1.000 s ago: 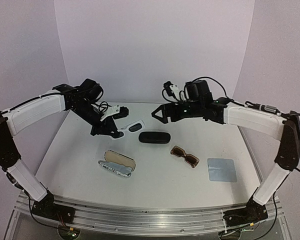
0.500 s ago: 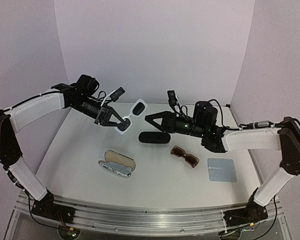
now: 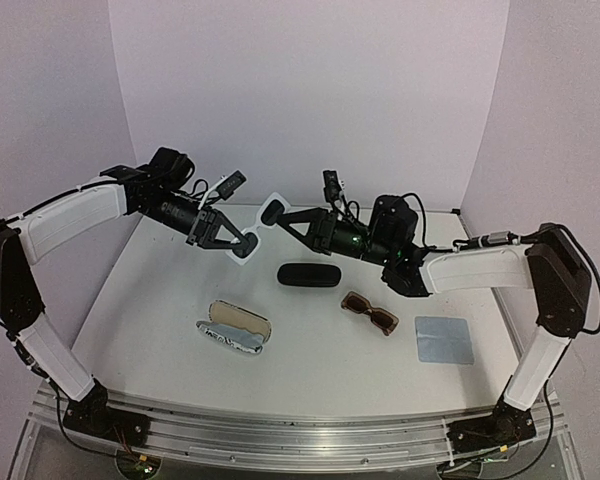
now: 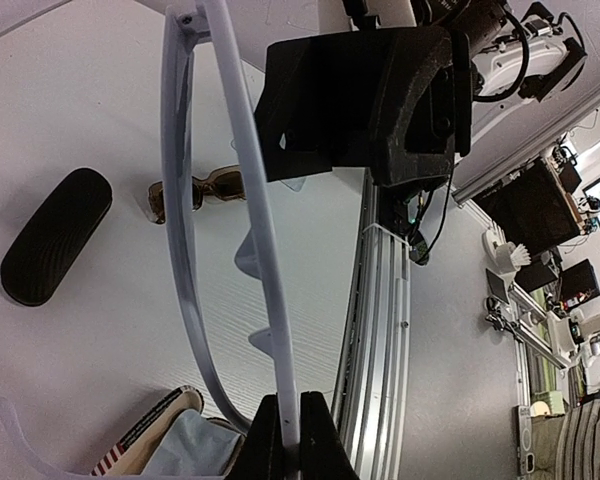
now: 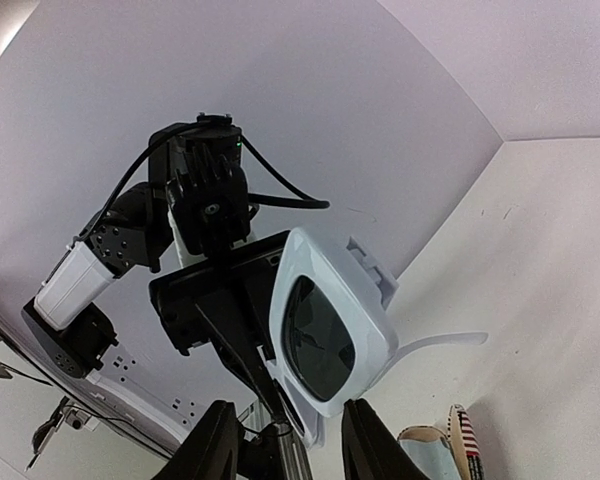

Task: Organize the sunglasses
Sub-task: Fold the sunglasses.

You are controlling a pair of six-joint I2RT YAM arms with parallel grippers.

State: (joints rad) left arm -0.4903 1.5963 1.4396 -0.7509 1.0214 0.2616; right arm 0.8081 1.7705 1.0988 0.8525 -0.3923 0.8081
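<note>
Top external view: two robot arms meet above the far part of a white table (image 3: 150, 300), in the upper centre of the frame. The left gripper (image 3: 238, 238) reaches in from the left with its fingers pressed together on the white sunglasses (image 3: 270, 213), holding them up off the table. The pair hangs tilted, with one dark lens high and to the right and the other low and to the left. The right gripper (image 3: 288, 216) comes in from the right, its tip just beside the upper lens.

In the left wrist view, the two black fingers at the bottom centre pinch the white front frame at one lens. The frame's front sweeps up the picture toward the other gripper's black body at the top.

In the right wrist view, the right gripper's fingers stand apart at the bottom edge. The white frame sits just beyond them, its dark lens facing the camera. Whether those fingers touch the frame cannot be told.

On the table, the brown sunglasses (image 3: 369, 313) lie folded right of centre. A closed black case (image 3: 308, 275) lies just up and left of them. An open striped case (image 3: 234, 327) sits left of centre, and a light-blue cloth (image 3: 445, 340) lies flat at the lower right.
</note>
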